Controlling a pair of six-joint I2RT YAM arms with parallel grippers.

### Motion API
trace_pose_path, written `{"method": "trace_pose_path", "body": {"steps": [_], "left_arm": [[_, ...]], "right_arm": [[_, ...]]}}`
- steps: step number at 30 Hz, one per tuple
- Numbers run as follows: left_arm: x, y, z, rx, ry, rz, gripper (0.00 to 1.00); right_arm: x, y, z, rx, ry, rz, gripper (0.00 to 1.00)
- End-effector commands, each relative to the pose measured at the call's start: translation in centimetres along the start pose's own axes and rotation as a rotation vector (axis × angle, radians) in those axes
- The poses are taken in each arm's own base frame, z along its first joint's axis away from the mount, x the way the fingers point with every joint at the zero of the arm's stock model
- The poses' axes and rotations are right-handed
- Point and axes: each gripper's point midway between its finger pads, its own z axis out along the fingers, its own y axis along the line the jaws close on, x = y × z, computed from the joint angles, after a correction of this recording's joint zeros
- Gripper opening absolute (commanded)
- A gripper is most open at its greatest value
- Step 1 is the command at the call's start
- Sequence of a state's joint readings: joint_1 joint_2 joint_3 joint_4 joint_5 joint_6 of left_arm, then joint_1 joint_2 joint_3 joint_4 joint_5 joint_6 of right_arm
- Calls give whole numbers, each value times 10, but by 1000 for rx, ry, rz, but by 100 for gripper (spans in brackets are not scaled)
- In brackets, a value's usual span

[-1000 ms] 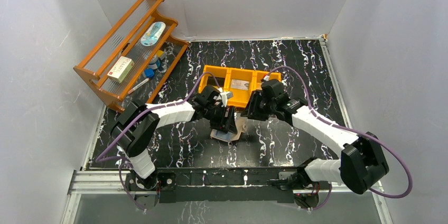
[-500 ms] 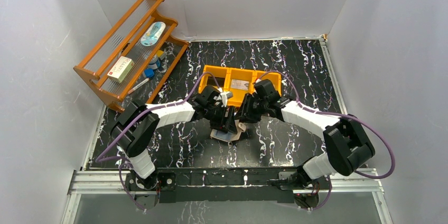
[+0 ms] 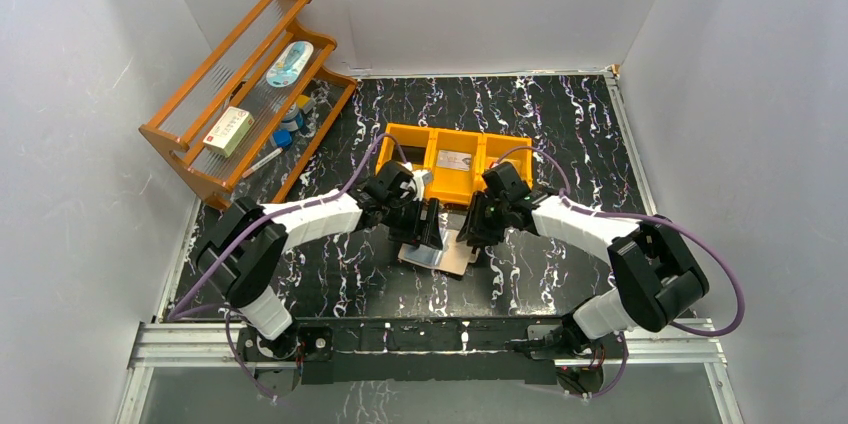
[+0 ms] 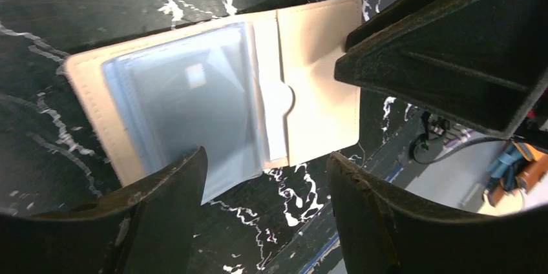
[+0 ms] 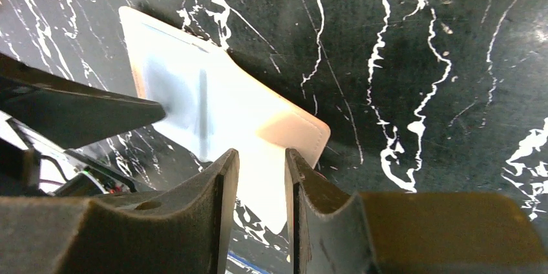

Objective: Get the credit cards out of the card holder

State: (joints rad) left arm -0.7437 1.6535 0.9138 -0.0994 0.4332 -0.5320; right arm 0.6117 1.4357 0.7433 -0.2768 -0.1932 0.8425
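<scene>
Top external: card holder [image 3: 441, 253] lay open and flat on the table, towards the front edge, long axis left–right. Left gripper [image 4: 265, 164] straddled its sleeve panel [image 4: 187, 93], fingers spread, holding nothing, so it looked the better placed. Right gripper [image 5: 260, 158] sat at the right flap, fingers nearly together — couldn't tell if pinching. Orange tray [image 3: 410, 134] just behind.
</scene>
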Motion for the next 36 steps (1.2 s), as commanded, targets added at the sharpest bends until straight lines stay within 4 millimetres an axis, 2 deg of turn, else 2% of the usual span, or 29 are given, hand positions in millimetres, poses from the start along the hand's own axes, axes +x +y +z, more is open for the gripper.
{"method": "trace_pose_path", "body": {"steps": [1,7,11,14,22,29,36], "left_arm": [[-10,6,-23,-92,-77,43,68],[-11,14,-21,-132,-83,32,73],[-6,28,-12,-187,-62,-16,74],[2,31,-7,-182,-37,-37,73],[6,11,-5,-55,-20,-19,61],[-11,-17,-14,40,-68,-22,57],[-18,-4,-25,-75,-81,4,62]], "right_arm": [[0,-8,3,37,-1,-48,40],[4,-13,9,42,22,-48,39],[6,-17,12,51,31,-49,39],[7,-19,14,56,35,-48,39],[8,-19,17,57,43,-44,40],[8,-18,18,55,46,-43,40],[4,-14,17,48,37,-44,40]]}}
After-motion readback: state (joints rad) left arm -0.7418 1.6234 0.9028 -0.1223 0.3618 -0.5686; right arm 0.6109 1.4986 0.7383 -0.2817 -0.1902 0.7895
